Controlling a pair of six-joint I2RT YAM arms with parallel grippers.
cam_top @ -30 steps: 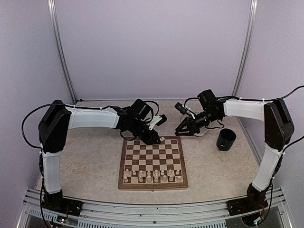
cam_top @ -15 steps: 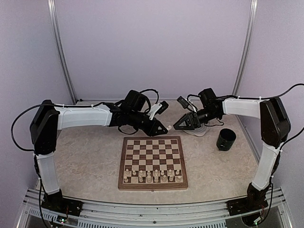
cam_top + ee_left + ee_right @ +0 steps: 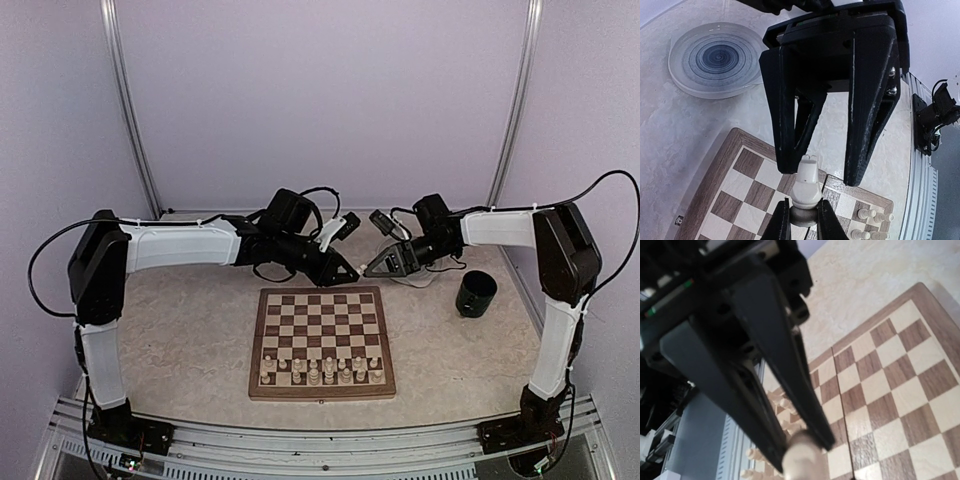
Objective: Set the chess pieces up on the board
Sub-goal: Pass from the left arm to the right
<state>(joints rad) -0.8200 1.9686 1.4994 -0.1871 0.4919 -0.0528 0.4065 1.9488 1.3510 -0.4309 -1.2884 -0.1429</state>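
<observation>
Jaws of the left gripper [image 3: 804, 216] clamp a pale chess piece [image 3: 805, 186] (by its base) above the board [image 3: 320, 316], at its 12 o'clock edge; those of the right gripper [image 3: 822, 175] stand apart, astride its top.

Black cup [image 3: 477, 294] upright; grey-ringed plate [image 3: 715, 57] flat.

Only chess pieces [image 3: 320, 372] on the board's [image 3: 322, 318] near rows obstruct passage.
</observation>
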